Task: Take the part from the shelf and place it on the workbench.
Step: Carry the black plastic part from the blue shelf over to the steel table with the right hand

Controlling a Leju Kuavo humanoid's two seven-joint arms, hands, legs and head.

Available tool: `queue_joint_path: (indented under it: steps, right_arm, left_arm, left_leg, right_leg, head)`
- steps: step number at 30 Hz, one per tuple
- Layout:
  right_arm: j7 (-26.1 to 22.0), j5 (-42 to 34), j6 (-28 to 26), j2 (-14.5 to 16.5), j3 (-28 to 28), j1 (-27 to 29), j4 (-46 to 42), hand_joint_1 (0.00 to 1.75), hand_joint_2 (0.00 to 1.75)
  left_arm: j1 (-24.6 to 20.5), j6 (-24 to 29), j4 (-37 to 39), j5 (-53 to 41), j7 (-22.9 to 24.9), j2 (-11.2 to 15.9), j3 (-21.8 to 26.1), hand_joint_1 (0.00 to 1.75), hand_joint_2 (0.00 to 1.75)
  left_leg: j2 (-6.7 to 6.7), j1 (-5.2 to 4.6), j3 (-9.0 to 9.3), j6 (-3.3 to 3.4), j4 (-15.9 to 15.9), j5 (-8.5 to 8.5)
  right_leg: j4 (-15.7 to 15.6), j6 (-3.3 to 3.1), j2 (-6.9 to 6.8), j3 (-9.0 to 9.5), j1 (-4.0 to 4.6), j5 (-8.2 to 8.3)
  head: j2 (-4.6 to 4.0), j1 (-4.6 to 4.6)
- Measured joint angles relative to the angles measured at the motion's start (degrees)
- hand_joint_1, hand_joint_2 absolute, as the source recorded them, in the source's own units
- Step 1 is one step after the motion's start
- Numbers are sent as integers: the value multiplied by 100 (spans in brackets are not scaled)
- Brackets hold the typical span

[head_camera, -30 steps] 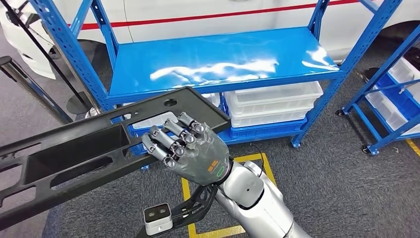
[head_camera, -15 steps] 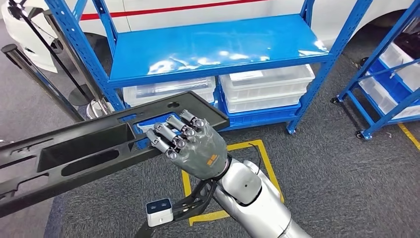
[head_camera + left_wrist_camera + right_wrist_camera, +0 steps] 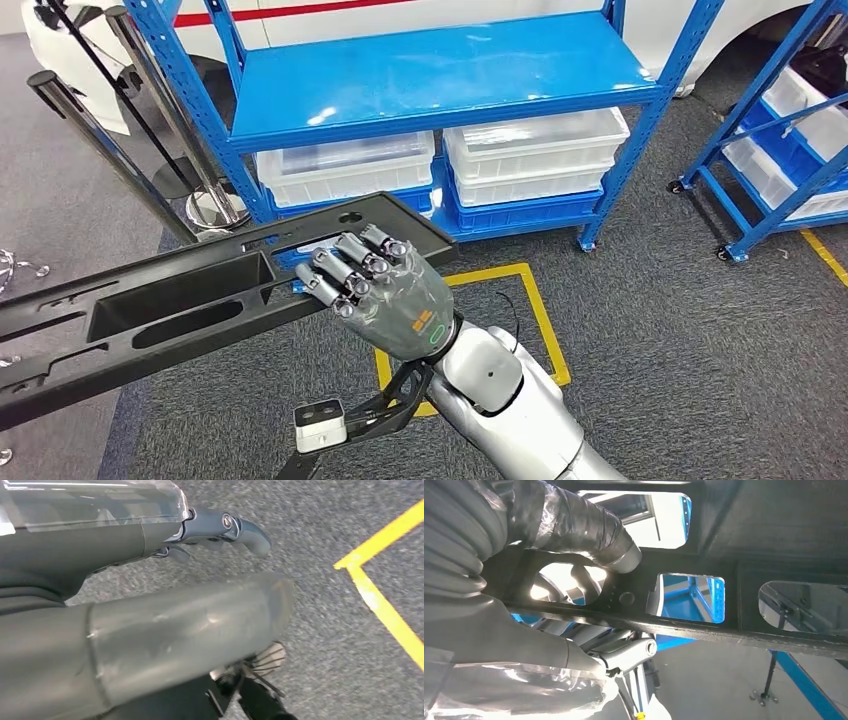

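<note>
The part (image 3: 170, 310) is a long black plastic panel with several cut-outs, held level in the air across the left of the head view, away from the blue shelf (image 3: 440, 70). My right hand (image 3: 385, 290) grips its right end, fingers curled over the top edge. From underneath, the right wrist view shows the part (image 3: 734, 560) with my right hand (image 3: 524, 580) wrapped round a bar of it, thumb (image 3: 589, 535) pressed against the underside. My left hand (image 3: 150, 630) hangs over grey carpet with thumb and fingers (image 3: 240, 527) apart and nothing between them.
The shelf's upper board is bare; white bins (image 3: 530, 155) sit on its lower level. Metal stanchion poles (image 3: 130, 130) stand at the left. A second blue rack (image 3: 790, 110) with bins is at the right. A yellow square (image 3: 535, 310) marks the carpet below my arm.
The whole view has shifted: the shelf now sits farther off and higher in the picture, with the lower bins more exposed. My right hand keeps the same hold on the part.
</note>
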Motion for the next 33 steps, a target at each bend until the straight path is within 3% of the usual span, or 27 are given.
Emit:
queue_joint_path:
  steps: [1,2,4,5,6,7,9,10,11,13,15,16,18,20,21,23,25,27,28,30,31,32,33]
  right_arm:
    - [45,6,0,-14,22,-24,27,175,175]
    - [79,5,0,-33,44,-53,56,175,175]
    - [123,-4,0,-80,103,-107,130,175,175]
    - [142,-11,0,-103,141,-124,173,175,175]
    - [163,-21,0,-131,184,-133,219,175,175]
    - [187,-31,0,-159,229,-139,262,175,175]
    - [239,-54,0,-208,316,-159,330,175,175]
    - [258,-65,-1,-225,356,-176,356,175,175]
    - [271,-78,-1,-238,387,-192,375,175,175]
    - [287,-94,-1,-263,434,-207,415,175,175]
    - [305,-102,0,-286,464,-212,451,175,175]
    - [312,-103,0,-293,477,-218,464,175,175]
    - [324,-107,0,-305,504,-244,481,175,175]
    - [342,-115,1,-315,531,-268,497,175,175]
    - [352,-121,1,-325,540,-274,507,175,175]
    - [366,-126,2,-352,553,-284,522,175,175]
    - [374,-127,1,-372,565,-301,527,175,175]
    - [383,-128,0,-381,570,-321,526,175,175]
    - [388,-129,0,-385,570,-332,526,175,175]
    - [403,-134,0,-397,571,-356,528,175,175]
    - [413,-141,0,-405,571,-367,532,175,175]
    - [423,-152,0,-420,572,-383,536,175,175]
    - [434,-168,0,-438,572,-404,543,175,175]
  left_arm:
    - [1,-7,0,1,-1,-2,-5,0,0]
    - [0,-14,0,1,-3,-5,-13,0,0]
    - [-3,-34,0,4,-13,-9,-28,0,0]
    - [3,-44,0,6,-20,-10,-33,0,0]
    - [13,-52,0,8,-28,-11,-37,0,0]
    - [23,-57,0,9,-35,-11,-38,0,0]
    - [39,-61,0,9,-52,-8,-40,0,0]
    - [43,-62,-1,9,-61,3,-40,0,0]
    - [49,-62,-2,9,-68,11,-42,0,0]
    - [73,-64,-3,5,-80,26,-48,0,0]
    - [104,-71,-2,-1,-90,24,-52,0,0]
    - [113,-76,-2,-5,-92,24,-55,0,0]
    - [120,-86,-2,-14,-98,23,-66,0,0]
    - [121,-93,-2,-19,-98,20,-80,0,0]
    - [120,-94,-2,-19,-95,17,-84,0,0]
    - [117,-93,-2,-19,-87,14,-89,0,0]
    - [100,-92,-3,-19,-85,15,-92,0,0]
    - [65,-86,-4,-18,-85,24,-93,0,0]
    - [49,-82,-4,-17,-85,28,-94,0,0]
    - [36,-76,-4,-16,-81,21,-95,0,0]
    - [34,-75,-4,-14,-74,13,-96,0,0]
    - [28,-73,-4,-10,-67,2,-98,0,0]
    - [20,-68,-4,-3,-59,-15,-99,0,0]
  left_leg:
    - [13,11,-13,38,-78,97]
    - [25,28,-42,65,-143,194]
    - [36,43,-173,80,-155,319]
    - [40,50,-259,69,-129,366]
    - [44,63,-352,50,-92,405]
    - [48,85,-453,25,-37,437]
    - [49,147,-671,-44,140,468]
    - [46,163,-788,-90,243,471]
    - [42,171,-885,-135,342,475]
    - [30,166,-1002,-219,466,507]
    - [22,191,-1052,-277,515,516]
    - [22,208,-1093,-297,584,418]
    - [18,223,-1239,-315,1013,-34]
    - [16,218,-1402,-296,1717,-523]
    - [14,206,-1418,-269,1990,-627]
    - [8,148,-1193,-176,2040,-492]
    - [1,39,-622,-46,1394,-276]
    - [-4,-51,-85,52,603,-322]
    - [-5,-76,41,82,368,-361]
    - [0,-77,45,112,185,-219]
    - [12,-67,20,124,100,-99]
    - [23,-49,-25,135,20,31]
    - [33,-29,-95,133,-44,157]
  right_leg:
    - [32,25,14,-27,-2,-85]
    - [175,52,28,-81,-5,-274]
    - [798,114,40,-256,-36,-809]
    - [1159,152,38,-335,-62,-985]
    - [1421,193,37,-362,-91,-1035]
    - [1518,241,36,-304,-125,-970]
    - [1125,365,26,79,-210,-738]
    - [814,421,26,307,-224,-729]
    - [570,428,32,461,-231,-769]
    - [414,359,60,530,-199,-883]
    - [430,234,64,462,-182,-837]
    - [431,165,57,424,-167,-793]
    - [410,36,40,317,-142,-684]
    - [406,-33,32,182,-89,-568]
    - [406,-52,30,107,-56,-506]
    - [406,-76,29,-48,-5,-377]
    - [402,-82,37,-174,8,-247]
    - [360,-53,33,-219,-8,-113]
    - [315,-26,25,-216,-26,-42]
    - [196,33,19,-209,-39,113]
    - [170,56,28,-227,-33,102]
    - [219,74,40,-261,-23,-35]
    - [388,94,51,-311,-16,-306]
  head:
    - [0,2]
    - [0,3]
    - [0,4]
    - [0,3]
    - [0,2]
    - [0,2]
    - [0,3]
    - [0,4]
    - [0,-2]
    - [0,-10]
    - [0,-13]
    - [0,-14]
    - [0,-14]
    - [0,-13]
    - [0,-13]
    - [0,-13]
    - [0,-14]
    - [0,-14]
    - [0,-14]
    - [0,-13]
    - [0,-13]
    - [0,-12]
    - [0,-11]
